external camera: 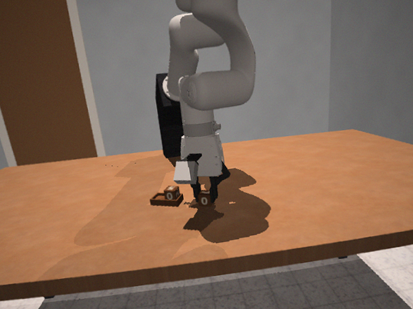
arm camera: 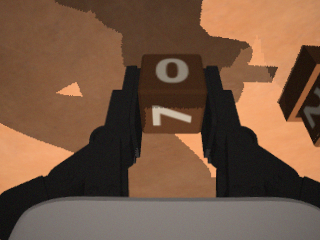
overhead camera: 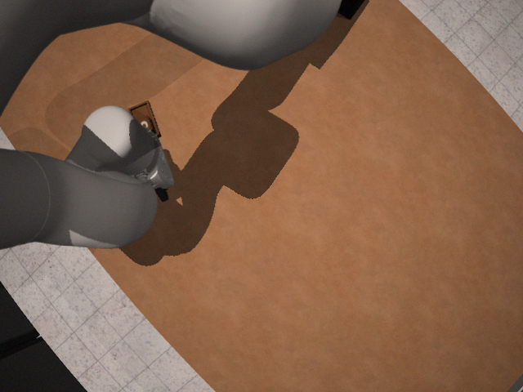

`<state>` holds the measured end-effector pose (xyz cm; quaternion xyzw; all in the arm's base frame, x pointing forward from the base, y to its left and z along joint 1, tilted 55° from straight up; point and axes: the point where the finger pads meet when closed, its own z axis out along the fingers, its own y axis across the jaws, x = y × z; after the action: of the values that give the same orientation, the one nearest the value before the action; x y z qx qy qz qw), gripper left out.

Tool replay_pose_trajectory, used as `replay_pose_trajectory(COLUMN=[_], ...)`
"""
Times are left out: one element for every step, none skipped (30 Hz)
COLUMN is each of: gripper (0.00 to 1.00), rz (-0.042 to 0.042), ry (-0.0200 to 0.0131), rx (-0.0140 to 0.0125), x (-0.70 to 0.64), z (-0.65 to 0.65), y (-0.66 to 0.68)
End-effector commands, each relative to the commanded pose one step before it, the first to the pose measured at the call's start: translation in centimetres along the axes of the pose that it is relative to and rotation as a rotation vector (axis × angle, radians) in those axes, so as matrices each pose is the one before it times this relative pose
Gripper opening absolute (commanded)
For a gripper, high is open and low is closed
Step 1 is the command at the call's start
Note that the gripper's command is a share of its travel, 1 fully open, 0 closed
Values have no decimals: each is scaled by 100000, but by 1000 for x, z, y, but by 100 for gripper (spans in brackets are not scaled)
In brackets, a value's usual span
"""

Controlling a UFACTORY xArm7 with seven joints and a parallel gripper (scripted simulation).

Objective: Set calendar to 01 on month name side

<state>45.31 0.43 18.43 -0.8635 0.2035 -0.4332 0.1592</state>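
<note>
My gripper (external camera: 205,198) (arm camera: 171,86) points down and is shut on a brown cube (external camera: 204,200) (arm camera: 172,98), low at the table. Whether the cube touches the table I cannot tell. The wrist view shows a 0 on its upper face in the picture and a sideways 7 below; the exterior view shows an upright 0. The dark brown tray (overhead camera: 155,122) (external camera: 163,204) (arm camera: 292,90) lies flat beside the gripper. A second cube (overhead camera: 145,124) (external camera: 171,193) (arm camera: 315,114) is at one end of it, showing an upright 0 in the exterior view. The month's name is not readable.
The brown table (overhead camera: 337,253) (external camera: 327,206) bears the arm's shadows. The arm (overhead camera: 84,202) (external camera: 221,88) covers much around the gripper in the top view. The tray is to the gripper's left in the exterior view and at the right edge of the wrist view.
</note>
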Motion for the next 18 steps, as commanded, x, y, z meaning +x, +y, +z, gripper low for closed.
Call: replay_pose_trajectory(gripper=[33, 37, 37, 37, 41, 41, 41, 41, 41, 45, 45, 45, 49, 49, 49, 49, 49, 49], rz=[29, 0, 0, 0, 0, 0, 0, 0, 0, 0, 0, 0, 0, 0, 0, 0, 0, 0], ry=[111, 0, 0, 0, 0, 0, 0, 0, 0, 0, 0, 0, 0, 0, 0, 0, 0, 0], rx=[27, 0, 0, 0, 0, 0, 0, 0, 0, 0, 0, 0, 0, 0, 0, 0, 0, 0], x=[56, 0, 0, 0, 0, 0, 0, 0, 0, 0, 0, 0, 0, 0, 0, 0, 0, 0], z=[-31, 0, 0, 0, 0, 0, 0, 0, 0, 0, 0, 0, 0, 0, 0, 0, 0, 0], y=[-12, 0, 0, 0, 0, 0, 0, 0, 0, 0, 0, 0, 0, 0, 0, 0, 0, 0])
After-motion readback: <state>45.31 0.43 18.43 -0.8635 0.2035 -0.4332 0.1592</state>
